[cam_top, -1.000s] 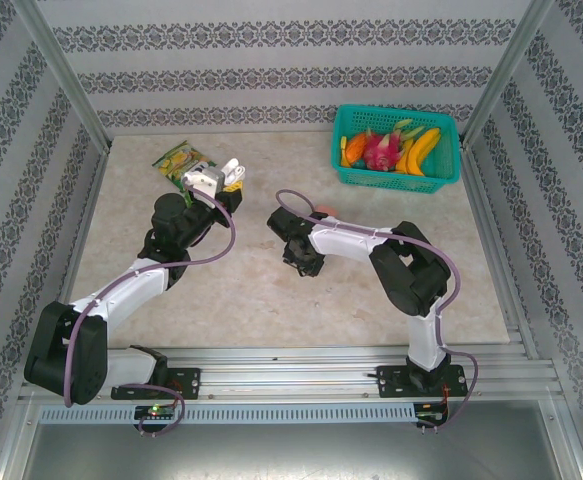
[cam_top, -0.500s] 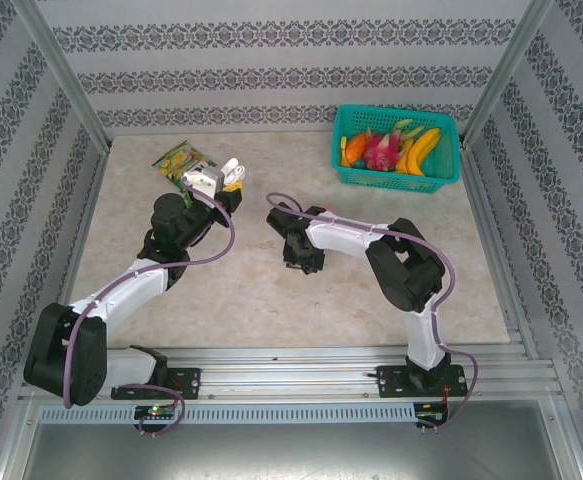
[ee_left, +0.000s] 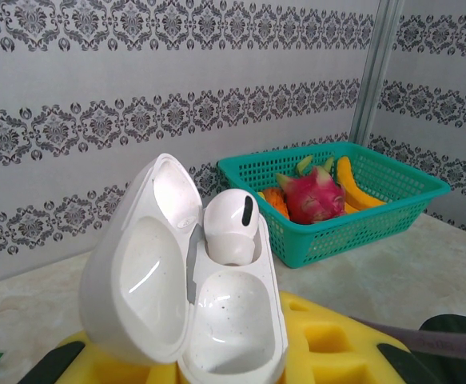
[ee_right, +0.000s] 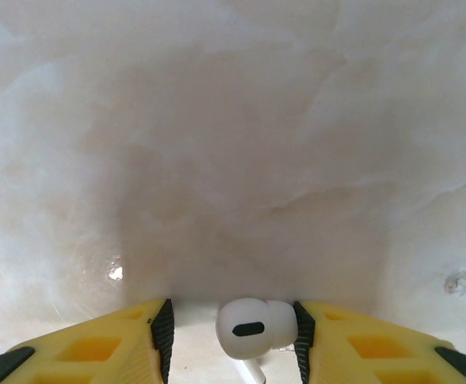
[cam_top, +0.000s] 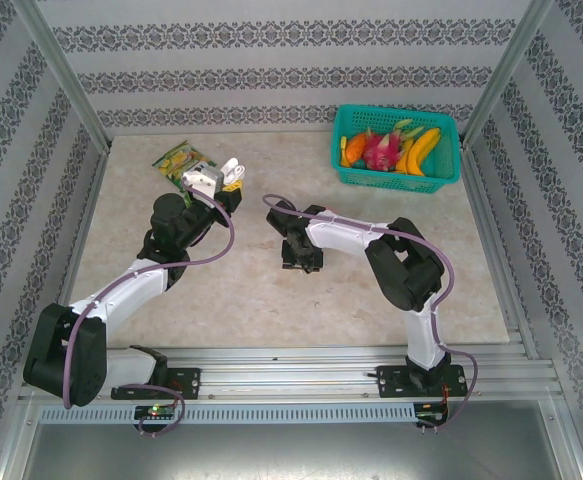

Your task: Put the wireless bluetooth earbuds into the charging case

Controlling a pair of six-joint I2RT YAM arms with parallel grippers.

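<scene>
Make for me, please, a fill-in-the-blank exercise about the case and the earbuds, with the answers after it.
1. The left gripper holds the case with its lid ____.
2. Inside the case sits ____ earbud; the other slot is empty.
3. The loose earbud on the table, between the fingers of the right gripper, is ____ in colour.

Missing words: open; one; white.

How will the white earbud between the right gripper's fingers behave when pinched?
Likely slippery: the white earbud looks glossy and rounded, so it may squirt out. Its bulb may roll on the smooth table. Tiny, so probably light.
</scene>
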